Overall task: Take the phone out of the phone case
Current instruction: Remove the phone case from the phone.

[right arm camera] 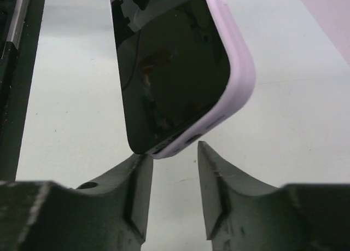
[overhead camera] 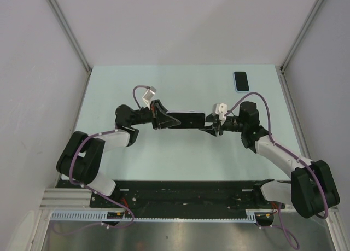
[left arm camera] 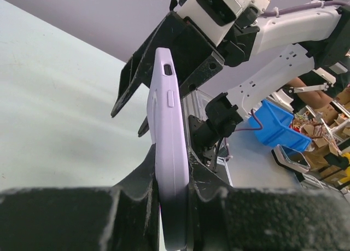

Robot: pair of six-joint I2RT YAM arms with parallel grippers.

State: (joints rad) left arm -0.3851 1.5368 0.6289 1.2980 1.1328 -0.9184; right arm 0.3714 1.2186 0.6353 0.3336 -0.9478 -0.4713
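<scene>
A phone (right arm camera: pixel 169 70) with a black screen sits in a lilac phone case (right arm camera: pixel 238 70) and is held in the air over the middle of the table (overhead camera: pixel 164 87). My left gripper (left arm camera: pixel 172 152) is shut on one end of the case (left arm camera: pixel 167 120), pressing on its two broad faces. My right gripper (right arm camera: pixel 174 152) faces the other end, open, with its fingertips just short of the case's bottom edge; the left fingertip (right arm camera: pixel 143 161) is at the phone's corner. From above, the phone (overhead camera: pixel 188 120) spans the gap between the left gripper (overhead camera: pixel 164 120) and the right gripper (overhead camera: pixel 210 128).
A second phone (overhead camera: pixel 241 81) in a light case lies flat at the back right of the table. White enclosure walls stand on three sides. A blue bin (left arm camera: pixel 279 125) shows beyond the table in the left wrist view.
</scene>
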